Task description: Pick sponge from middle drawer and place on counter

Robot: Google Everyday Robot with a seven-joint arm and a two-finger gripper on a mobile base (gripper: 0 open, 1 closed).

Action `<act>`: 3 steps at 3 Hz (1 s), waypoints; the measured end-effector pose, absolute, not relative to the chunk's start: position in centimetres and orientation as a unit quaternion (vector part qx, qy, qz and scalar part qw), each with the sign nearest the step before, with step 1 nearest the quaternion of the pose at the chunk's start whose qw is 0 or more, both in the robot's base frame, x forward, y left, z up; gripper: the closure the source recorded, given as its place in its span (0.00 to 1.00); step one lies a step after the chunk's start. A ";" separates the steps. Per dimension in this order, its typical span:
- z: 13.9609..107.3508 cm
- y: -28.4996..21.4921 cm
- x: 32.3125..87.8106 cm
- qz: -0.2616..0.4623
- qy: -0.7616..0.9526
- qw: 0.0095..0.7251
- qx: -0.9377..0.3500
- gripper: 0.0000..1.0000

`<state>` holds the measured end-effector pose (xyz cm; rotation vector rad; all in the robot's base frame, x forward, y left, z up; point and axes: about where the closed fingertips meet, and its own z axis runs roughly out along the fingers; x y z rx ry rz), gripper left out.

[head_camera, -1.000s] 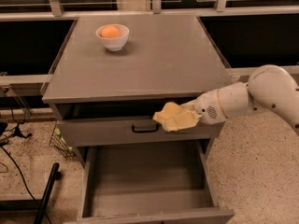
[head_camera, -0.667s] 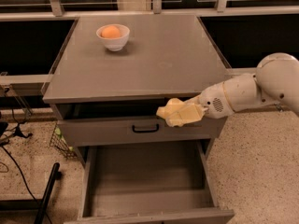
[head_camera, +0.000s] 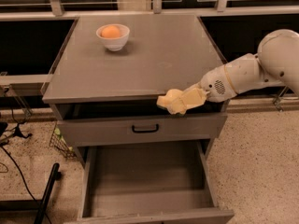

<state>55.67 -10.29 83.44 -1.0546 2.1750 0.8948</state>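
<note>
My gripper (head_camera: pixel 183 101) is at the counter's front edge, right of centre, reaching in from the right on the white arm (head_camera: pixel 243 76). It is shut on the pale yellow sponge (head_camera: pixel 167 101), which hangs just in front of and level with the counter's edge, above the closed drawer front. The counter (head_camera: pixel 154 64) is a flat grey slab. The middle drawer (head_camera: pixel 149 171) is pulled out below, with a bare grey floor and nothing in it.
A white bowl (head_camera: pixel 112 36) holding an orange ball stands at the counter's back left. The closed upper drawer front has a black handle (head_camera: pixel 145 129). A black pole (head_camera: pixel 46 195) and cables lie on the floor at left. A wire basket (head_camera: pixel 58 141) sits beside the cabinet.
My gripper has lifted the sponge from in front of the drawer front up to the level of the counter's front edge.
</note>
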 end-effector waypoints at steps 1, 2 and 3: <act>85.9 -9.9 58.6 0.314 0.806 0.288 -0.410 1.00; 85.9 -9.8 58.7 0.313 0.806 0.288 -0.411 1.00; 86.2 -9.6 59.4 0.302 0.803 0.290 -0.424 1.00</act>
